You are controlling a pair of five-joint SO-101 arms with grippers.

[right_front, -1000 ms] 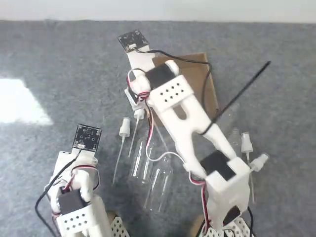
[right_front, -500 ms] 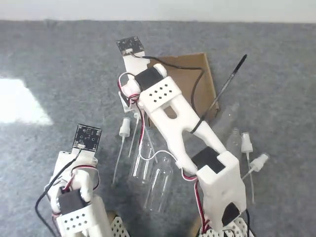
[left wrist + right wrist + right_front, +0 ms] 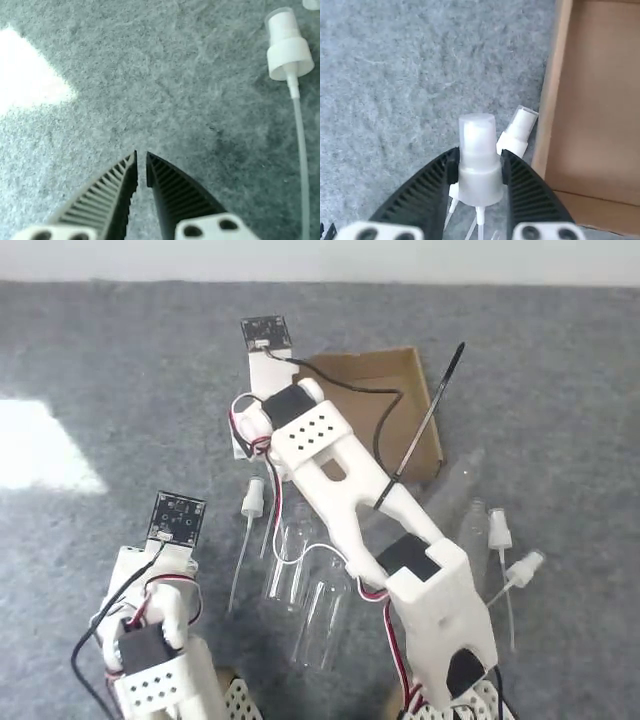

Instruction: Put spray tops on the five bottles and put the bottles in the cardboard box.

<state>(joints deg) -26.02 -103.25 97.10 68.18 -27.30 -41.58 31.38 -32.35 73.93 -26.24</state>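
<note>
My right gripper [image 3: 479, 167] is shut on a white spray top [image 3: 479, 160], held upright over the grey carpet just beside the cardboard box [image 3: 600, 100]. A second spray top [image 3: 517, 131] lies on the carpet against the box's wall. From above, the right arm [image 3: 340, 480] stretches across clear bottles [image 3: 290, 560] toward the box [image 3: 385, 390]. My left gripper [image 3: 141, 156] is shut on nothing, low over the carpet, with a spray top and its long tube [image 3: 287, 47] lying a little beyond it.
Another clear bottle [image 3: 325, 615] lies under the right arm, and one more [image 3: 475, 525] lies at the right. Two spray tops [image 3: 498, 530] [image 3: 525, 565] rest near it. A spray top [image 3: 252, 500] lies left of the bottles. A bright patch [image 3: 40, 455] marks the carpet's left.
The right arm has swung left along the box's near side, carrying its spray top. The left arm has not moved.
</note>
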